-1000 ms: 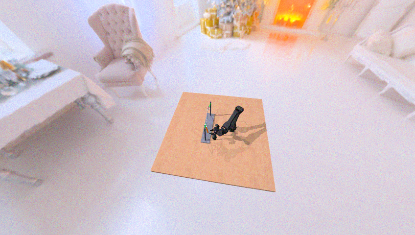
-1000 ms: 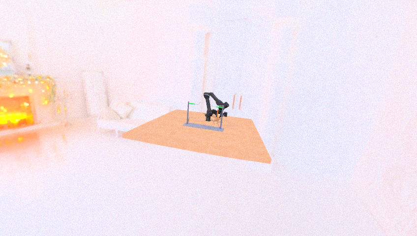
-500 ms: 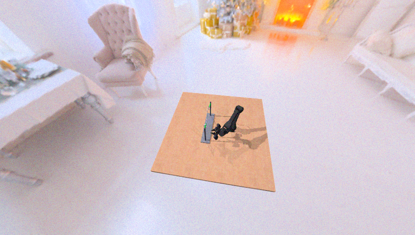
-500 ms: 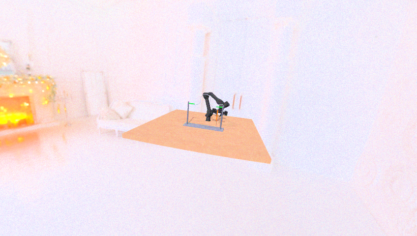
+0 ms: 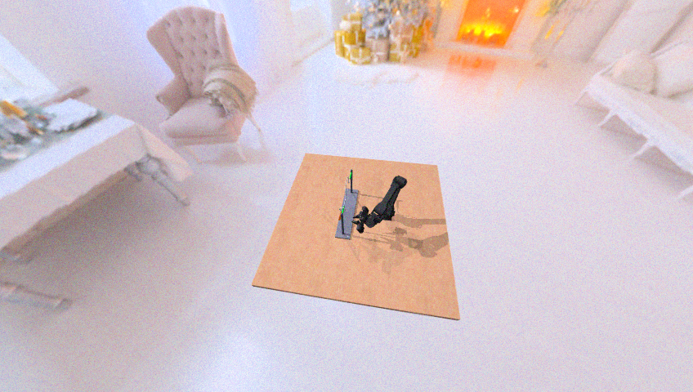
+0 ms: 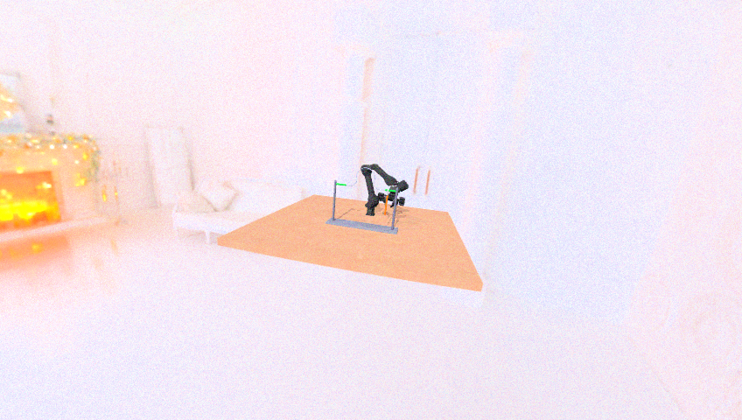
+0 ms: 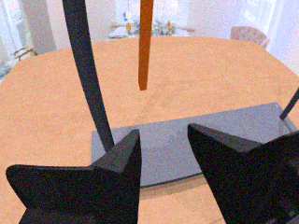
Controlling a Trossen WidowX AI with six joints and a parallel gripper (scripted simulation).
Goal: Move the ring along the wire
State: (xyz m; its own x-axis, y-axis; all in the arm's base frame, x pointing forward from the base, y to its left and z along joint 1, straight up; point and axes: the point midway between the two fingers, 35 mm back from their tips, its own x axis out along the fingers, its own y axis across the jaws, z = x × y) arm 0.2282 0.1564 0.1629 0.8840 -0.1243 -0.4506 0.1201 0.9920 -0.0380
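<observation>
The orange handle (image 5: 339,216) (image 6: 386,205) (image 7: 145,47) hangs down beside the near post (image 5: 342,226) (image 6: 395,213) (image 7: 89,75), at the green part (image 5: 342,211) (image 6: 389,190) there. Its ring is too small to make out clearly in the top and exterior views and is outside the wrist view. The other green part (image 6: 340,185) is at the far post (image 5: 351,183) (image 6: 334,202) (image 7: 291,105). My gripper (image 5: 355,219) (image 7: 163,133) is partly open and empty. It is back from the handle on the robot's side, with a gap between fingertips and handle in the wrist view.
The grey base plate (image 5: 353,196) (image 6: 361,226) (image 7: 234,126) joins both posts on the wooden board (image 5: 301,262) (image 6: 312,249) (image 7: 196,65). The thin grey wire (image 6: 353,183) runs between the green parts and is faint. In the wrist view, the near post stands left of the handle, beyond the left finger.
</observation>
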